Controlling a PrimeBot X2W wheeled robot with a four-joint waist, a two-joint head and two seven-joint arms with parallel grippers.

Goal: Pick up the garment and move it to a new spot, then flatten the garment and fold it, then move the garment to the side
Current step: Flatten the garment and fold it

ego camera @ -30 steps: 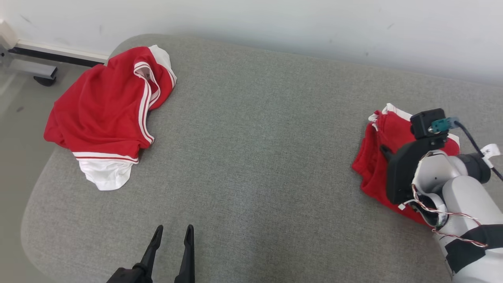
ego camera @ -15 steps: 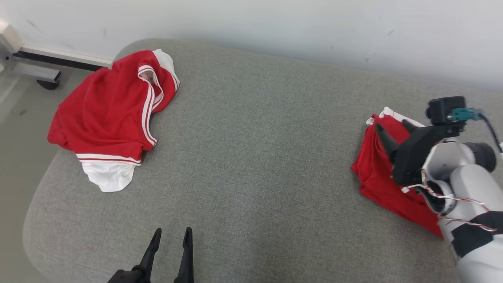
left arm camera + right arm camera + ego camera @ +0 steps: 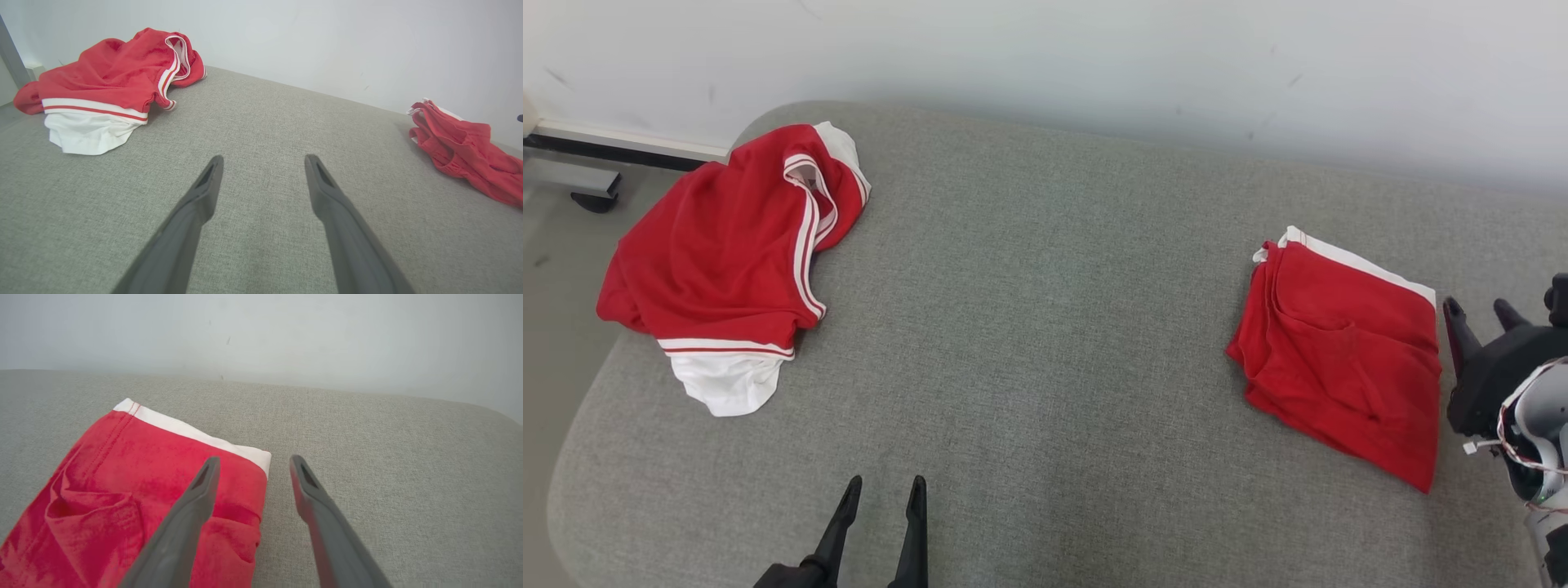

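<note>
While both pincers stand spread and empty, the right gripper (image 3: 1476, 314) sits at the right edge of the head view. Its two dark fingers are parted and pinch nothing, with the tips just beside the right edge of the folded garment (image 3: 1339, 359). Seen from the right wrist, one finger crosses in front of the garment's corner and the other lies over bare cushion. Neither touches the cloth. The left gripper (image 3: 885, 486) hovers at the lower left of the head view, fingers wide apart above the grey cushion (image 3: 1045, 327). It holds nothing and is well away from any fabric.

Two garments lie on the cushion. The folded garment, red with a white band along its far edge, lies flat in a rough rectangle on the right side. A second, crumpled garment (image 3: 727, 253), red with white stripes and a white hem, is heaped at the far left corner, partly hanging over the cushion's edge. A pale wall (image 3: 1094, 65) runs behind.
</note>
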